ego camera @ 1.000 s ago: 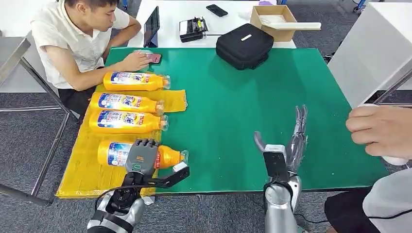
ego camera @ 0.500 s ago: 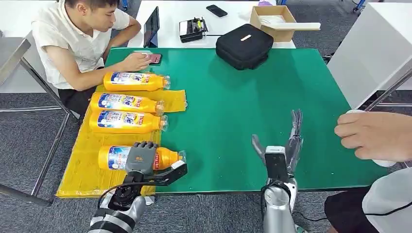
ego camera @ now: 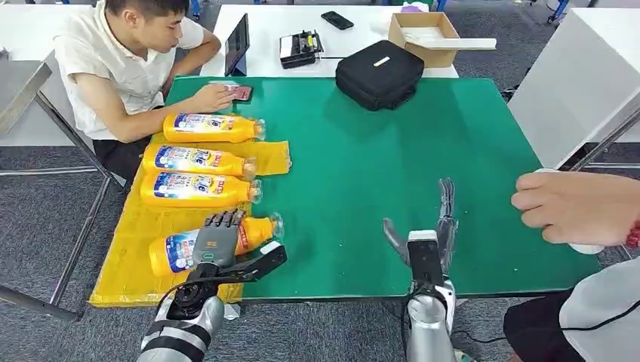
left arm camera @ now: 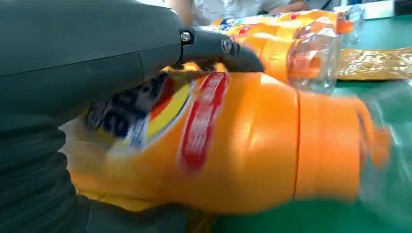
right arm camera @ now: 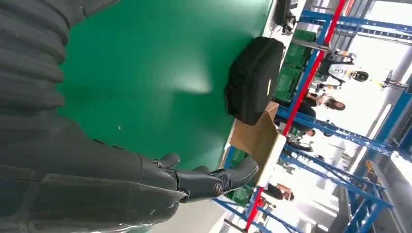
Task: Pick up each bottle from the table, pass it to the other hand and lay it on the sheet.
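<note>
While laid over the label of the nearest orange plastic bottle with the blue and white label (ego camera: 215, 243), releases it with fingers resting across the top and thumb reaching out along the table side: left hand (ego camera: 217, 243) at the near edge of the crinkled yellow plastic sheet (ego camera: 128, 279). Lies on its side, that bottle, slanted, cap end pointing toward the green table mat (ego camera: 362, 166) and reaching just past the sheet's edge. Seen from the left wrist, same release: dark fingers (left arm camera: 121, 109) resting over the label, orange body bulging out beyond them, picture blurred. Farther back on the sheet, three more orange bottles (ego camera: 198, 160) already laid in a row, on their sides, caps toward the mat. Over the bare mat near the front edge, holding nothing, right hand (ego camera: 424, 240) with fingers straight and apart, thumb out to the side; from the right wrist, same open spread above green. Nearby, a seated person in a white shirt (ego camera: 113, 64) at the far left corner and another person's hand (ego camera: 573, 207) at the right edge, both well apart from the bottle. Judged as the laying-down step for the fourth bottle, handover apparently done. Next called for, probably: settling the bottle flat on the sheet, then lifting clear without rolling it; a risk of it rolling off toward the mat, given the slant.
</note>
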Available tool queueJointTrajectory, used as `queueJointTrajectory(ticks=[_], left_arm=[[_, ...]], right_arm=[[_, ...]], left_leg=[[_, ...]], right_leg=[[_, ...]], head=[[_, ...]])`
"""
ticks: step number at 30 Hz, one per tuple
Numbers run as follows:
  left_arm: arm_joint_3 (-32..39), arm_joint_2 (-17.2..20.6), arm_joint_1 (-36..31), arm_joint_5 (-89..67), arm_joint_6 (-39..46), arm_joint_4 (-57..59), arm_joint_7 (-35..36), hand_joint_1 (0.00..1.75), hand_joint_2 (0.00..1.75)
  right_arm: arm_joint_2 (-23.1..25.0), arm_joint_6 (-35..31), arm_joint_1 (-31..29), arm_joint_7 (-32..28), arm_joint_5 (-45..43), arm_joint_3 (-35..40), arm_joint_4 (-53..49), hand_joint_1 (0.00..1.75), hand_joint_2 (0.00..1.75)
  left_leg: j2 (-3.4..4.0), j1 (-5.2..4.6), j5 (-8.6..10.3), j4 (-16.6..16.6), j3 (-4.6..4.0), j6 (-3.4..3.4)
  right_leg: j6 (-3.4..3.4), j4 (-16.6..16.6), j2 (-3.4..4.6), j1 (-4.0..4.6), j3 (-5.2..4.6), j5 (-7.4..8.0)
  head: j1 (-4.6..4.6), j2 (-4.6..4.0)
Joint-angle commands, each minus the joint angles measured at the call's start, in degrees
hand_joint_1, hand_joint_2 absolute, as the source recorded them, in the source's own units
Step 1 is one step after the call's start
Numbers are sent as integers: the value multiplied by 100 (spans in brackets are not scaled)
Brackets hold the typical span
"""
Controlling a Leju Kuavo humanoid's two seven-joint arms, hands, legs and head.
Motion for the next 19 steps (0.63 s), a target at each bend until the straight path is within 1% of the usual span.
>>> queueJointTrajectory(ticks=[1,3,4,7,10,12,13,18,19], left_arm=[[466,-49,151,-42,-190,542,-127,0,175],[466,-59,148,-42,-191,536,-125,0,175],[466,-59,148,-42,-191,536,-125,0,175],[466,-59,148,-42,-191,536,-125,0,175],[470,-55,140,-42,-192,529,-125,0,175],[390,-16,114,-58,-227,536,-136,0,175],[362,4,115,-58,-217,552,-90,0,175],[391,-3,120,-58,-204,685,-167,0,175],[446,-16,122,-58,-161,714,-173,0,175]], right_arm=[[-103,113,-11,-8,-100,-270,302,0,175],[-107,116,-24,-8,-102,-272,303,0,175],[-107,116,-24,-8,-102,-272,303,0,175],[-107,116,-24,-8,-102,-272,303,0,175],[-103,116,-31,-8,-102,-270,308,0,175],[-115,114,-104,-16,-88,-313,408,0,175],[-107,124,-99,-33,-89,-313,387,0,175],[-78,171,-75,-63,-111,-307,244,0,175],[-79,180,-43,-74,-86,-264,203,0,175]], left_leg=[[16,0,0,-10,22,0],[14,-1,-2,-7,29,0],[23,2,0,-12,32,0],[12,-1,-1,-7,35,0],[23,2,0,-13,38,-1],[18,-1,1,-9,36,0],[26,0,2,-13,36,-1],[17,-2,0,-8,36,0],[29,-1,1,-13,36,0]], right_leg=[[-15,-11,9,3,18,4],[-13,-7,7,2,25,3],[-24,-14,11,6,27,7],[-11,-7,6,2,33,3],[-24,-15,12,6,35,7],[-16,-9,11,3,33,6],[-25,-13,14,5,32,8],[-14,-7,11,1,33,4],[-25,-13,17,4,31,8]], head=[[2,0],[2,0],[0,0],[0,0],[0,0],[0,0],[0,0],[0,0],[0,0]])
